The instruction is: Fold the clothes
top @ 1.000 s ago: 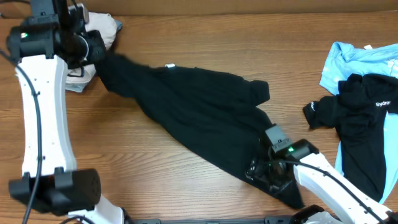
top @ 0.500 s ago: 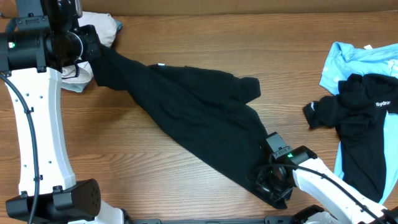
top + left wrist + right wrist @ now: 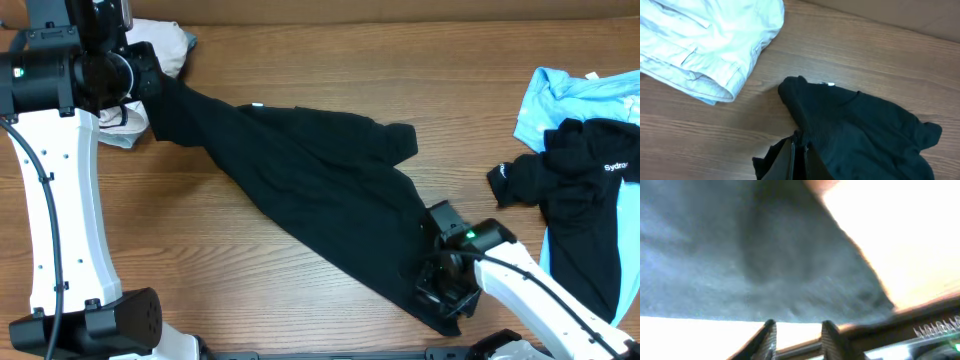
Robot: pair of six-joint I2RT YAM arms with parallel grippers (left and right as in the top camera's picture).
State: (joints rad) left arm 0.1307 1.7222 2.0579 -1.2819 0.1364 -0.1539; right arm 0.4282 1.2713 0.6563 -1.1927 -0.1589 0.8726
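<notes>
Black shirt strung slantwise across desk; left gripper clenched on its far-left-corner end, right gripper over near-edge end, grip unreadable.

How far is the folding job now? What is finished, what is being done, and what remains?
Done: the white garment looks folded. In hand: the black garment lies stretched between the left gripper, shut on one end, and the right gripper at the other; no fold shows yet. Left: that fold, plus the blue shirt and the printed black shirt heaped together.
</notes>
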